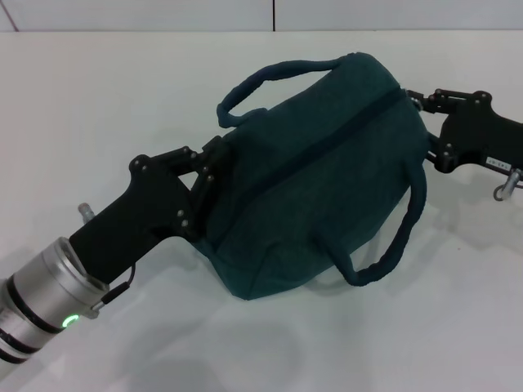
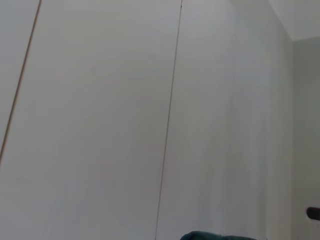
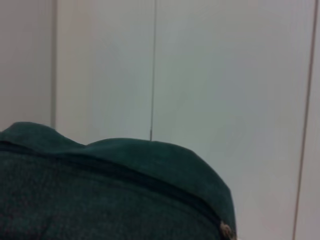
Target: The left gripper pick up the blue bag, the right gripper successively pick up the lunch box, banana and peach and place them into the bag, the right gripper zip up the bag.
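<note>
Left gripper [image 1: 214, 167] clenched the blue bag [image 1: 319, 180] end to steady it; right gripper [image 1: 423, 104] at zip end, grip unclear

dark teal blue bag [image 1: 310, 171], black left gripper [image 1: 208, 175], white table [image 1: 98, 98]

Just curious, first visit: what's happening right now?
Left gripper clamped on blue bag. Right gripper at its zipper end. Zip looks closed. Nothing in the way.

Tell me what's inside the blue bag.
Nothing can be seen inside: the blue bag looks zipped shut, so its contents are hidden. No lunch box, banana or peach shows on the white table.
</note>
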Available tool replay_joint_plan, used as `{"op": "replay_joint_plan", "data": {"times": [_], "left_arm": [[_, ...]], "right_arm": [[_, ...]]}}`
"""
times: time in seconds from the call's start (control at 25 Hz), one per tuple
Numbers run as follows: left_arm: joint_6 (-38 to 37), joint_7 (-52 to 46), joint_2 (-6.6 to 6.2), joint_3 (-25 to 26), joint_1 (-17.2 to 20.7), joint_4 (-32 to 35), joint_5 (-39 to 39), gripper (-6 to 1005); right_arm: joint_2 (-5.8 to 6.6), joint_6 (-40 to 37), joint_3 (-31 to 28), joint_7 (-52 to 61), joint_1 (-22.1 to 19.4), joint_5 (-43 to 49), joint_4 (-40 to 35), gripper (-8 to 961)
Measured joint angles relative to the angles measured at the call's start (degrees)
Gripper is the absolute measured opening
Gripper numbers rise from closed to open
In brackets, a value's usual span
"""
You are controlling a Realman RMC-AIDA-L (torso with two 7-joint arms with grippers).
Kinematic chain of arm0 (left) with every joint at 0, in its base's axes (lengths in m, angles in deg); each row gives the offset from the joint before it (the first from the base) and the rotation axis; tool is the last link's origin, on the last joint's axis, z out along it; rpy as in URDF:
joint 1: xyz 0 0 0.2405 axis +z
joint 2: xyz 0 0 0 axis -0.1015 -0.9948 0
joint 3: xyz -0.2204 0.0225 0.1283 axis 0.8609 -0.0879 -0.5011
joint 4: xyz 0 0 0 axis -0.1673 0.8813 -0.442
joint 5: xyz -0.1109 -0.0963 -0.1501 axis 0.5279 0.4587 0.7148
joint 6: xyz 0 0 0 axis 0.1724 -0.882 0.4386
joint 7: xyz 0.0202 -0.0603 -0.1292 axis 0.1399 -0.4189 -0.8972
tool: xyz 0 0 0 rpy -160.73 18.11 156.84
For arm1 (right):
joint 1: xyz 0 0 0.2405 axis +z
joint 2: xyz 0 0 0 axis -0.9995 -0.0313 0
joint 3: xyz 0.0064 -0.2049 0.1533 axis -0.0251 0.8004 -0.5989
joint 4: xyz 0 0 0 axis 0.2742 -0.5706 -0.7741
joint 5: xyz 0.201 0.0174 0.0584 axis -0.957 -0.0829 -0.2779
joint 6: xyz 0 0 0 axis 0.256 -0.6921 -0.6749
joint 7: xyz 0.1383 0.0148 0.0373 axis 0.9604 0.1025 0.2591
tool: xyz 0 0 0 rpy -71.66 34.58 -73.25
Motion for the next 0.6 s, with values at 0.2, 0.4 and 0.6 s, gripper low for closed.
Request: {"op": "replay_joint_plan", "data": {"times": [0.2, 0.4, 0.6], "left_arm": [[-0.01, -0.01, 0.06, 0.0, 0.0, 0.13, -0.06, 47], [0.0, -0.01, 0.16, 0.0, 0.0, 0.39, -0.06, 47], [0.0, -0.73, 0.17, 0.0, 0.0, 0.44, 0.06, 52]], "right_arm": [[-0.06, -0.07, 0.11, -0.19, 0.02, -0.2, 0.08, 325], [-0.03, 0.35, -0.18, -0.14, -0.24, -2.21, 0.39, 103], [0.26, 2.9, -0.55, 1.53, -0.46, -3.12, 0.47, 22]]}}
